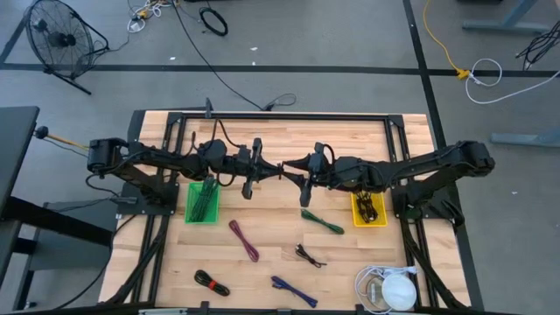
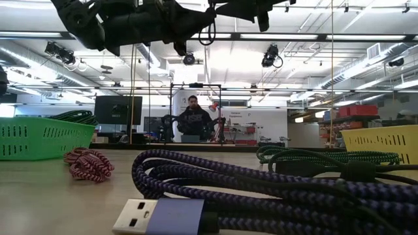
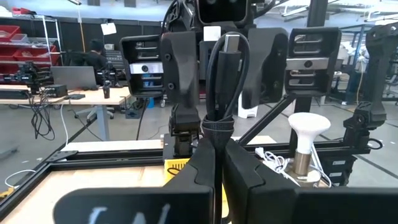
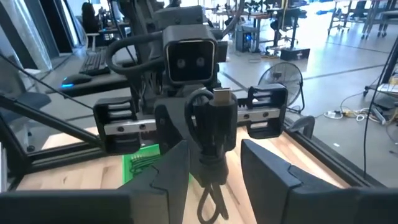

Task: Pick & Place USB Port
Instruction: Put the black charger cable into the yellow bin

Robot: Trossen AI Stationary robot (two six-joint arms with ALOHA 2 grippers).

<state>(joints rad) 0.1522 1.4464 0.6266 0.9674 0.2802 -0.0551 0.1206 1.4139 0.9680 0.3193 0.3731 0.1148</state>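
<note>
Purple braided USB cable (image 2: 261, 189) lies coiled closest to the low camera, its plug (image 2: 160, 216) pointing left on the wooden surface (image 1: 271, 223). Above that surface the two dark arms reach toward each other and meet over the middle of its far half. The left gripper (image 1: 262, 171) has its fingers (image 3: 205, 177) pressed shut on a black USB cable (image 3: 221, 81), which loops up out of them with its metal plug at the top. The right gripper (image 1: 299, 171) faces it from just beside, its fingers (image 4: 177, 168) standing apart on either side of the same black cable without clearly pinching it. A green basket (image 1: 203, 201) holding dark cables sits under the left arm, and a yellow basket (image 1: 368, 210) sits under the right arm. Loose on the near half lie a green cable (image 1: 322, 222), a red cable (image 1: 244, 240), a small black cable (image 1: 309, 255) and a red-and-black bundle (image 1: 212, 283). A white lamp with its cord (image 1: 391, 288) rests at the near right corner.
</note>
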